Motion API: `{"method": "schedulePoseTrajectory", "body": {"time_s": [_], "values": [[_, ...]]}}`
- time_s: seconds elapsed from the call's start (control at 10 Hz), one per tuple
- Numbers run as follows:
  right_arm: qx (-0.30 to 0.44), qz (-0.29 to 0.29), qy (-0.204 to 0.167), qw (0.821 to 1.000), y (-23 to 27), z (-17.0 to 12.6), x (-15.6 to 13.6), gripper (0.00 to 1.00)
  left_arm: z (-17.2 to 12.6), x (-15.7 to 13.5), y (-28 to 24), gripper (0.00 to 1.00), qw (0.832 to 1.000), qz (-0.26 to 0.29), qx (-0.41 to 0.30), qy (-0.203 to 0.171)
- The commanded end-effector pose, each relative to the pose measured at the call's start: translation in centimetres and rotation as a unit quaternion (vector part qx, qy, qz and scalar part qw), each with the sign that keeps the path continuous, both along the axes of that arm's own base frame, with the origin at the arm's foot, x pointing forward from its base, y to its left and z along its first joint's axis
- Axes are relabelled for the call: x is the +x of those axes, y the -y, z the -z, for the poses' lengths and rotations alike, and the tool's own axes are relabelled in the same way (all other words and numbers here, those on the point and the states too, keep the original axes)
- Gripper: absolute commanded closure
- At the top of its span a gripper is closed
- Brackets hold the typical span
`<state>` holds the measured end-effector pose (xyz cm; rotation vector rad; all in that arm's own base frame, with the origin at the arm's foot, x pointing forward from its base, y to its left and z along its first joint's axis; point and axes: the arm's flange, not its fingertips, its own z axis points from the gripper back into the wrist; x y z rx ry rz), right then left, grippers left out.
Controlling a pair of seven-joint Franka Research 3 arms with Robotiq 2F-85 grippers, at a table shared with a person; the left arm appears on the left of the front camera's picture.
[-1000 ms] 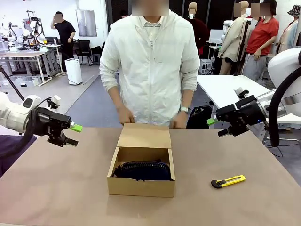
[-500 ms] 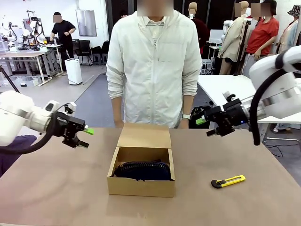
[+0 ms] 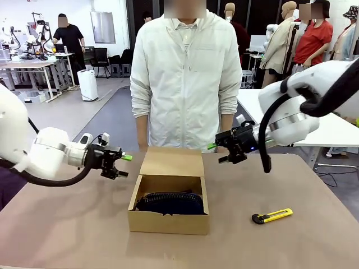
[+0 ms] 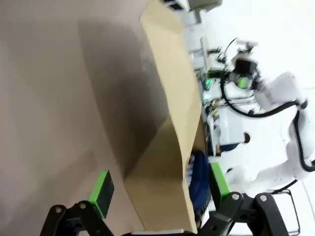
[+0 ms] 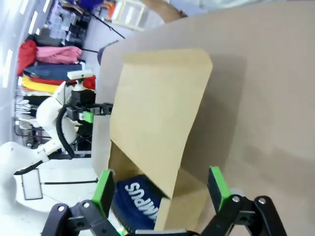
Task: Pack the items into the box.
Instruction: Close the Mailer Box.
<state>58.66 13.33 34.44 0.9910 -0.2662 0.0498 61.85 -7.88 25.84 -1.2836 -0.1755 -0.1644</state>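
The brown cardboard box (image 3: pixel 168 219) stands in the middle of the table, its flap lid (image 3: pixel 171 162) tipped back toward the person. Inside lies a navy soft bundle (image 3: pixel 170 203) with a black ribbed edge. My left gripper (image 3: pixel 125 166) is open, just left of the flap's edge. My right gripper (image 3: pixel 216 153) is open, just right of the flap's far corner. In the left wrist view the open gripper (image 4: pixel 160 189) straddles the box wall (image 4: pixel 162 162), with the bundle (image 4: pixel 198 179) beyond it. The right wrist view has the open gripper (image 5: pixel 160 189) over the flap (image 5: pixel 157 113) and the bundle (image 5: pixel 138 199).
A yellow-and-black utility knife (image 3: pixel 272 216) lies on the table right of the box. A person in a white jacket (image 3: pixel 182 73) stands at the far edge behind the box, arms hanging down. Bare tabletop (image 3: pixel 67 224) lies to the left and front.
Both arms have swung inward toward the box flap from either side, jaws open throughout. The person took both hands off the flap and stood upright.
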Motion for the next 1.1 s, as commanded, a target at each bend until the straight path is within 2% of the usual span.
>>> {"method": "schedulePoseTrajectory", "body": {"time_s": [0.0,0.1,0.2,0.5,0.9,1.0], "values": [[0.022,0.002,-0.029,0.999,-1.4,1.7,2.1,0.0,-0.1,0.8,0.9,0.0,0.994,-0.034,-0.041,0.093],[0.027,0.011,-0.05,0.998,-1.9,3.2,3.0,0.0,-0.2,0.9,1.6,0.0,0.99,-0.022,-0.056,0.127],[0.051,0.015,-0.06,0.997,-2.3,4.2,3.6,0.0,-0.1,1.1,2.2,0.0,0.989,0.008,-0.072,0.132],[0.137,0.008,-0.086,0.987,-3.2,6.5,4.7,0.0,0.8,2.1,4.5,0.0,0.987,0.048,-0.09,0.121],[0.175,-0.028,-0.093,0.98,-4.1,8.3,4.4,0.0,0.1,2.7,5.1,0.0,0.986,0.062,-0.116,0.104],[0.181,-0.035,-0.09,0.979,-4.3,8.4,4.2,0.0,0.2,2.6,5.0,0.07,0.987,0.059,-0.117,0.094]]}}
